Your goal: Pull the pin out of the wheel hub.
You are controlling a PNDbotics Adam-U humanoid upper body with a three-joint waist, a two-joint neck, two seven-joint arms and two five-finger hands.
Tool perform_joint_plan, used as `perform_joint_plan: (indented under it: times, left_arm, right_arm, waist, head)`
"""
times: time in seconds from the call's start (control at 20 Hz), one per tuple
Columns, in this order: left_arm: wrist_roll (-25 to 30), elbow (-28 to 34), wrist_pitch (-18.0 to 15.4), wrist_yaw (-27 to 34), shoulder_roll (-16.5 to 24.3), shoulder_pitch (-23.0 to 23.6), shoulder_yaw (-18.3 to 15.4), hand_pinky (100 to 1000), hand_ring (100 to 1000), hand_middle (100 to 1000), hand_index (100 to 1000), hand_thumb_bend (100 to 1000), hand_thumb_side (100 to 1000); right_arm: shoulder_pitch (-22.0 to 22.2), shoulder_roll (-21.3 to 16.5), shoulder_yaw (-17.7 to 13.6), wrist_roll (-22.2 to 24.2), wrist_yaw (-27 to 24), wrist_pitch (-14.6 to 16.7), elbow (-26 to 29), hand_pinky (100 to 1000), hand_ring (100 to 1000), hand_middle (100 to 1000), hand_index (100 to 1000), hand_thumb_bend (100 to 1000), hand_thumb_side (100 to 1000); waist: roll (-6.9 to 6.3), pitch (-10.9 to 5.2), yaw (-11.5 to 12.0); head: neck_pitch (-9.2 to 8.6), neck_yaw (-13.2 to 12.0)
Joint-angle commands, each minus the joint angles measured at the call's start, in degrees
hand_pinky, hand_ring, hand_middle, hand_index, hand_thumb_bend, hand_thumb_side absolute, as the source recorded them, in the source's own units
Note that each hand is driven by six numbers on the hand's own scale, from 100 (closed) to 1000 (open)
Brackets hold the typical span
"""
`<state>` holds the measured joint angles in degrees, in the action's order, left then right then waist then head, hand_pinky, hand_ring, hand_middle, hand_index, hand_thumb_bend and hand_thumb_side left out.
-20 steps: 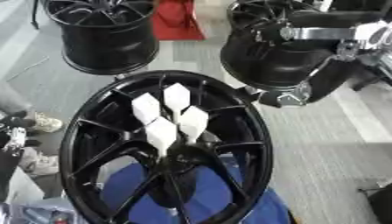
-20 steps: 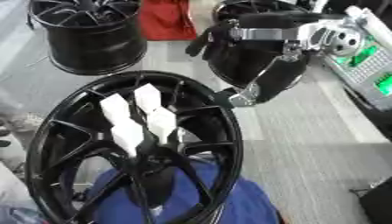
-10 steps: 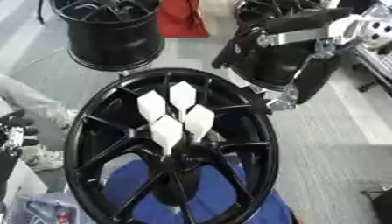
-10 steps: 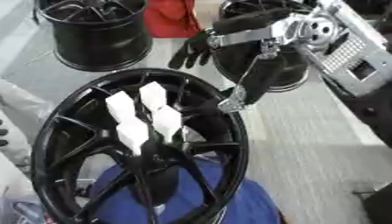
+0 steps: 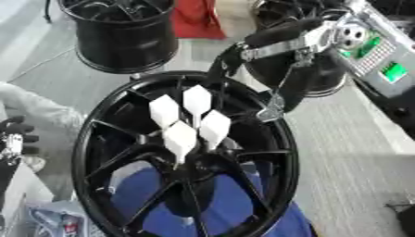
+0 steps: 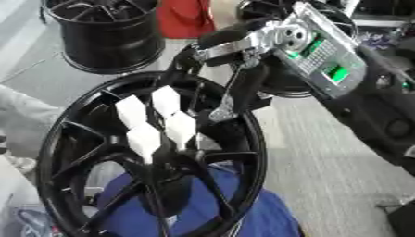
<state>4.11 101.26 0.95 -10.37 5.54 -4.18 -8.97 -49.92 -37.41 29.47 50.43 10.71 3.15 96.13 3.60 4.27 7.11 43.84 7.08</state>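
Observation:
The black wheel hub lies tilted in the middle, its spokes meeting at the centre. Several white block-headed pins stand in a cluster just above that centre. My right arm reaches in from the upper right. My right hand hangs over the hub's upper rim, just right of the pins and not touching them. Its black fingers point down and one silver-tipped finger hangs lower by the rim; the hand is open and holds nothing. At the left edge a dark shape looks like my left hand.
A second black wheel stands at the back left and another sits behind my right arm. A red object lies between them. Blue cloth shows under the hub. Grey floor runs along the right.
My right arm has swung left and down from beside the back right wheel to over the hub's upper rim, close to the pins. The view has shifted a little. The pins stand as before.

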Motion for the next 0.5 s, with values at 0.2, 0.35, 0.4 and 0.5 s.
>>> perform_joint_plan:
  times: [0.2,0.35,0.4,0.5]
  left_arm:
    - [0.2,0.8,0.0,-0.1,0.9,-0.9,0.2,620,665,655,819,100,678]
    - [0.2,0.7,0.0,-0.1,0.9,-0.9,0.2,620,665,655,819,100,680]
    - [0.2,0.7,0.0,-0.1,0.9,-0.9,0.2,620,665,655,819,100,679]
    - [0.2,0.7,0.0,-0.2,0.8,-0.9,0.2,619,665,655,819,100,679]
  right_arm:
    - [-1.3,0.4,0.1,0.4,1.3,1.4,-1.6,868,886,860,907,321,269]
    - [-1.2,0.5,0.3,0.5,1.5,1.7,-1.8,868,882,847,899,319,269]
    - [-1.2,0.5,0.4,0.6,1.6,1.8,-1.8,867,880,842,894,318,269]
    - [-1.1,0.5,0.6,0.8,1.8,1.9,-1.9,866,878,835,886,318,267]
  waist:
    - [-0.32,-0.43,0.2]
    - [-0.31,-0.38,0.2]
    - [-0.31,-0.36,0.2]
    - [-0.30,-0.32,0.2]
  head:
    - [0.28,0.1]
    - [0.28,0.2]
    - [0.28,0.2]
    - [0.28,0.2]
